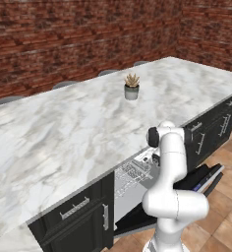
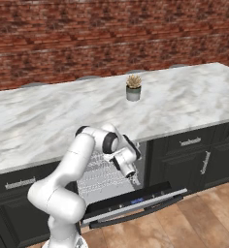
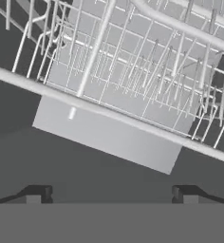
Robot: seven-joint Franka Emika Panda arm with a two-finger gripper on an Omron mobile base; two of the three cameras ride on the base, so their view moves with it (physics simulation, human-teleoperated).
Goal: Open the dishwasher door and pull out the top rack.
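The dishwasher door (image 2: 136, 201) hangs open, lowered almost flat, its dark inner face (image 1: 206, 177) turned up beside my arm. Inside the opening sits the top rack (image 2: 98, 175), a white wire basket with upright tines (image 1: 132, 172). My gripper (image 2: 133, 176) hovers at the right front of the rack, above the door, and is open. In the hand view the rack's front rail (image 3: 109, 114) runs slanted across the picture just ahead of my gripper (image 3: 110, 195). Nothing lies between the two fingertips (image 3: 38, 194).
A small potted plant (image 2: 133, 88) stands on the marble counter (image 2: 48, 121). Black cabinet fronts with silver bar handles (image 2: 190, 142) flank the dishwasher on both sides (image 1: 74, 208). A brick wall rises behind; the tiled floor (image 2: 208, 218) lies under the lowered door.
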